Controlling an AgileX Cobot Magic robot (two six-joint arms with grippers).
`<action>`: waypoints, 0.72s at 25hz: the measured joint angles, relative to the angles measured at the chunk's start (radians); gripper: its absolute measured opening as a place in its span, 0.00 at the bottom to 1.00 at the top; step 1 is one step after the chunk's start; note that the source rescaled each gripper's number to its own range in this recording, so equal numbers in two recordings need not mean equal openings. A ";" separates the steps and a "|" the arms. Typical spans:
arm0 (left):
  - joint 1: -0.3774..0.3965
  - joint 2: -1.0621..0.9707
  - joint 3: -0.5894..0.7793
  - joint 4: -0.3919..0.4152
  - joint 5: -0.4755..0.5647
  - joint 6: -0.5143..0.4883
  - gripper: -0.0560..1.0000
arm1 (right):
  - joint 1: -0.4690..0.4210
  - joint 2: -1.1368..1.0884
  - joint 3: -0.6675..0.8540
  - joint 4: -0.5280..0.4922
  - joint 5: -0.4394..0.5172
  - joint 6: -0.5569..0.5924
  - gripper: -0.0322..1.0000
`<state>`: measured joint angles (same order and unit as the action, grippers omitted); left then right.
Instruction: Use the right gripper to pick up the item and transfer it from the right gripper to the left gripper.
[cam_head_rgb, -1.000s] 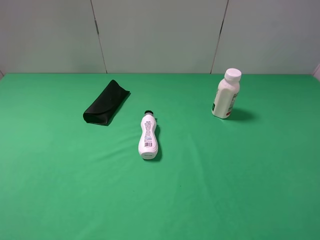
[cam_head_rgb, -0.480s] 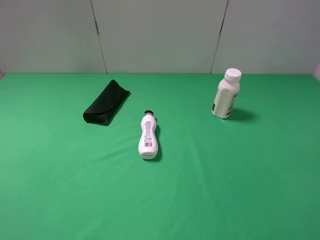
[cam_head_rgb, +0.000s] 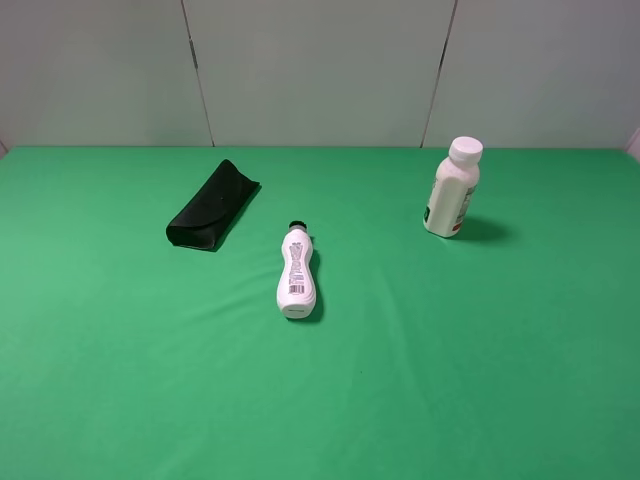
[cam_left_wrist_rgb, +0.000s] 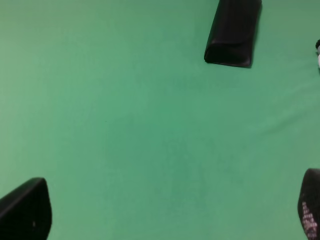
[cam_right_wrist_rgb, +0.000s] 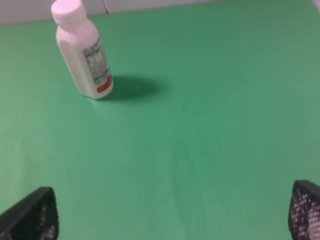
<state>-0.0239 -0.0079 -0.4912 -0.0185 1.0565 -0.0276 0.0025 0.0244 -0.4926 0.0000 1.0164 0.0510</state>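
The exterior high camera looks down from the front over the whole tabletop toward the back wall. The left wrist camera, closer, shares the black case with it; the right wrist, more slanted, shares the stout bottle.

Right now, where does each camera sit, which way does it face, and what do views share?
Exterior high: mounted high, looking down across the green table to the back wall; stout bottle, slim bottle, black case; no arm.
Left wrist: on the left arm, looking down at table and black case; open left pincer tips show.
Right wrist: on the right arm, facing the upright stout bottle; open right pincer tips show.
Shared: black case, exterior and left wrist; stout bottle, exterior and right wrist.
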 joint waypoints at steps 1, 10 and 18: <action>0.000 0.000 0.000 0.000 0.000 0.000 1.00 | 0.000 0.021 -0.011 0.007 0.002 0.015 1.00; 0.000 0.000 0.000 0.000 0.000 0.000 1.00 | -0.003 0.630 -0.327 0.010 0.039 0.088 1.00; 0.000 0.000 0.000 0.000 0.000 0.000 1.00 | 0.100 1.107 -0.628 -0.040 0.038 0.081 1.00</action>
<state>-0.0239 -0.0079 -0.4912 -0.0185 1.0565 -0.0276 0.1023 1.1311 -1.1201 -0.0402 1.0544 0.1324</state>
